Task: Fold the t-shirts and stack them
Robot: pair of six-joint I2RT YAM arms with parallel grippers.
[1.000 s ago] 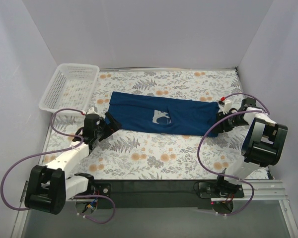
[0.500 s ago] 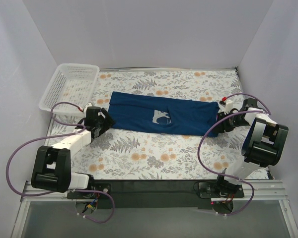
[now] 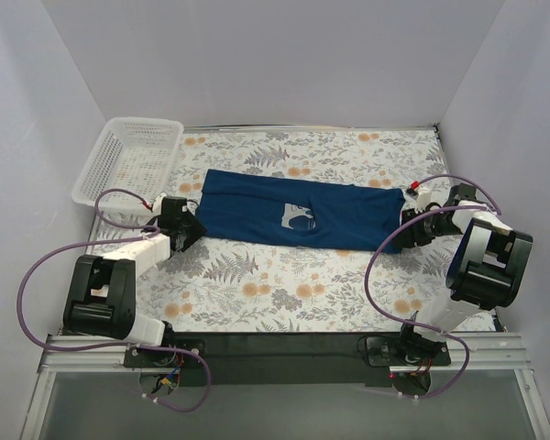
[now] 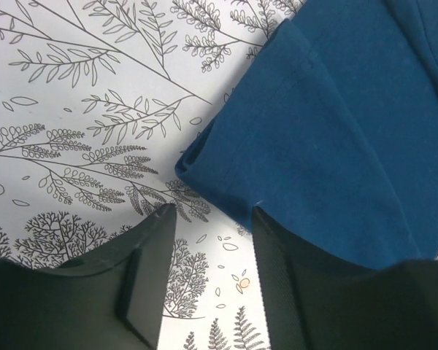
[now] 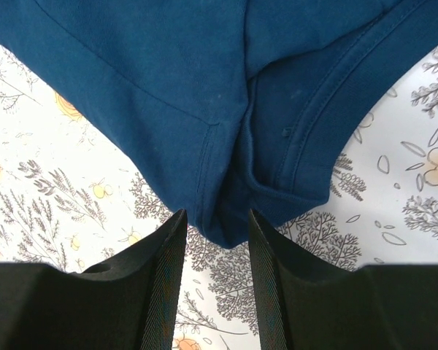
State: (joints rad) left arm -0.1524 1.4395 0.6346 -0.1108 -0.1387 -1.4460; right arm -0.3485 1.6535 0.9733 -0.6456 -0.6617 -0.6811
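Left pincer (image 3: 189,230) nearer t-shirt (image 3: 257,206) (low, outstretched)

I see white lattice basket (image 3: 133,160) at far-left corner of table (image 3: 284,293). Table cover floral: grey ferns, orange blossoms. I note plain white walls (image 3: 275,64) behind.
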